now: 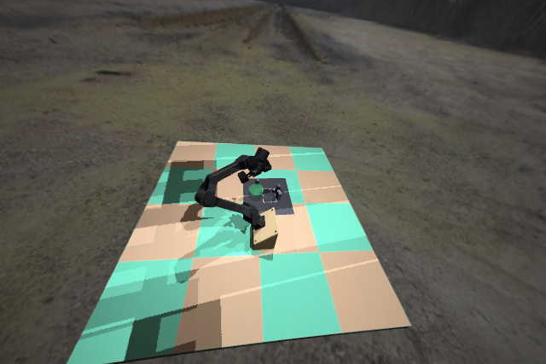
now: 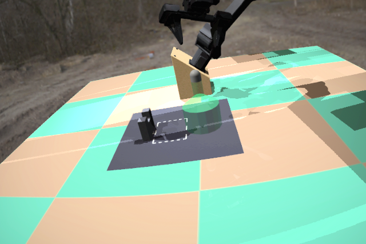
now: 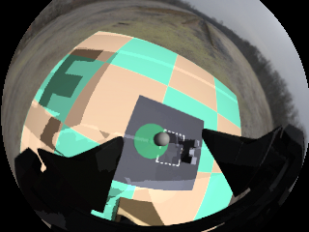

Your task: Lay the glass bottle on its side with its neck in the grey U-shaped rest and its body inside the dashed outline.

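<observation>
So in the exterior view, going left to right, the grey U-shaped rest (image 1: 278,193) (image 2: 144,129) (image 3: 193,144) was seen upright on the dark mat (image 1: 281,208) (image 2: 177,155) (image 3: 150,176), with the dashed outline (image 1: 270,202) (image 2: 170,140) (image 3: 168,163) marked just beside it. A wooden block (image 1: 265,232) (image 2: 190,80) (image 3: 140,210) was seen behind the mat, with the arm's foot set against it. The gripper (image 1: 257,176) (image 2: 199,50) (image 3: 162,137) was held up above the mat, jaws spread wide, nothing gripped. The green glass bottle (image 1: 255,189) (image 2: 202,118) (image 3: 146,140) was left standing upright beside the outline, neck up, well clear of the rest
</observation>
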{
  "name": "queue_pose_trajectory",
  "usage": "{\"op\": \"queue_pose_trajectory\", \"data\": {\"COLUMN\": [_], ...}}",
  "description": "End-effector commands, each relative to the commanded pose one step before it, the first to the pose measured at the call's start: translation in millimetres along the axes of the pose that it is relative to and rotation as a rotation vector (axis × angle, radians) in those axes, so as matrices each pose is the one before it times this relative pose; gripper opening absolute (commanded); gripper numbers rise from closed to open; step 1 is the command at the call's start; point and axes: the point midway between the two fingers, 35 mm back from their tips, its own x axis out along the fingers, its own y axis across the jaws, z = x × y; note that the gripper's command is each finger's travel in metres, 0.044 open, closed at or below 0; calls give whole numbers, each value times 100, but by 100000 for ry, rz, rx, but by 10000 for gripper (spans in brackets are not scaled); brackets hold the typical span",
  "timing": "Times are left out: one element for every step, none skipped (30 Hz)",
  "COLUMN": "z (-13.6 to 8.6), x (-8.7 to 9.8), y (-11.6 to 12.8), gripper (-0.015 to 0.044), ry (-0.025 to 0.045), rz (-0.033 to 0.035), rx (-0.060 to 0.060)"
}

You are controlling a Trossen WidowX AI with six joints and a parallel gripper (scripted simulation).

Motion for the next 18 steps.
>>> {"op": "queue_pose_trajectory", "data": {"z": [484, 108, 71, 52, 34, 12, -8, -1, 1, -1, 8, 16, 16, 20, 25, 29, 24, 12], "x": [2722, 135, 86, 62, 39, 13, 46, 121, 184, 249, 327, 427, 433, 455, 480, 496, 399, 245], "y": [1842, 49, 26, 15, 8, 2, 1, -12, -17, -26, -47, -76, -66, -75, -86, -98, -82, -47], "gripper": [440, 440, 440, 440, 440, 440, 440, 440, 440, 440, 440, 440, 440, 440, 440, 440, 440, 440], "ry": [7421, -64, -75, -78, -59, -22, 39, -27, -22, -44, -57, -5, -30, -3, 29, 63, 76, 58], "rz": [17593, 851, 536, 385, 240, 82, 473, 1329, 2025, 2737, 3579, 4575, 4738, 4980, 5262, 5454, 4423, 2733], "rx": [-87477, -7019, -6941, -5539, -3487, -1197, 75, 81, 139, 122, 117, 57, 17, -58, -140, -225, -238, -170]}}
